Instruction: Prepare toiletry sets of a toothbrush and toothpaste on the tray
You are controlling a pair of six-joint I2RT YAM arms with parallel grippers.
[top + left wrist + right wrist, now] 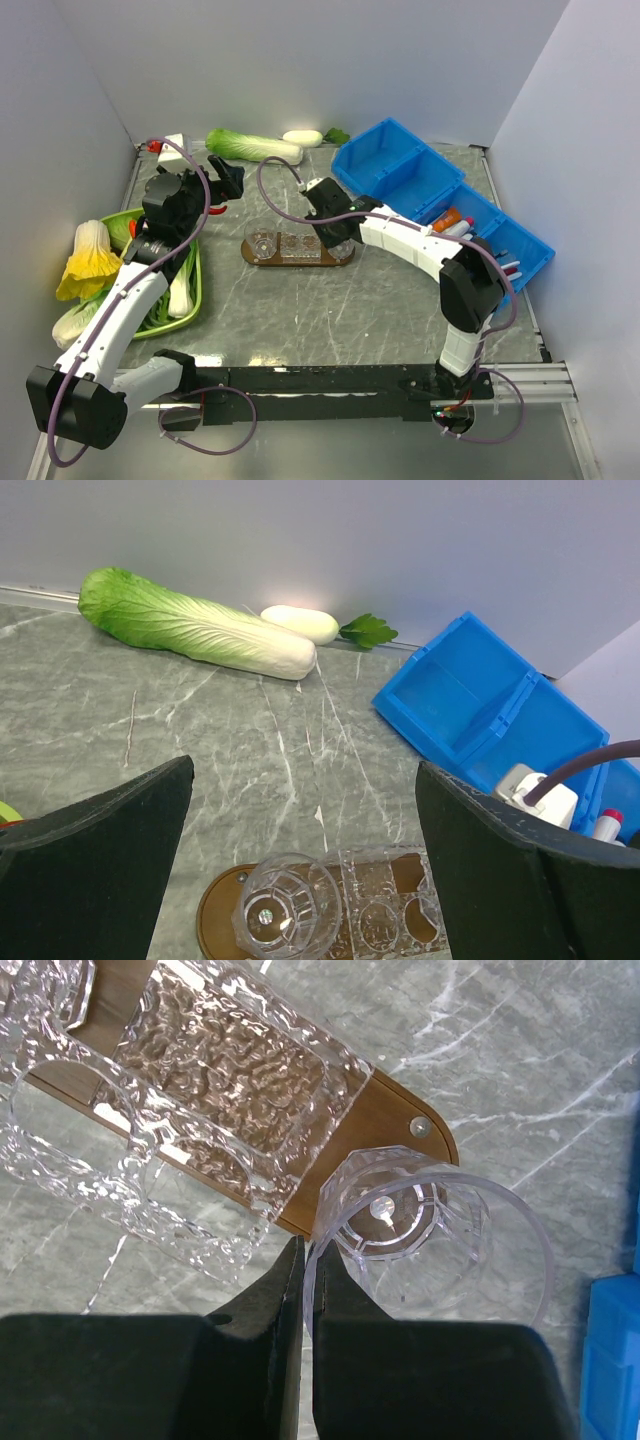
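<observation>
Grey-green marbled table, plain white walls on three sides. The tray lies mid-table carrying a clear ribbed holder, with a clear cup at its left end. Right gripper is pinched almost closed on the rim wall of a second cup at the tray's right end (base on the wood or just off it: cannot tell); left gripper hovers with fingers spread wide, holding nothing. Toothpaste lies in the blue bin at right and the thin white toothbrush in its nearest compartment, both well apart from the tray.
</observation>
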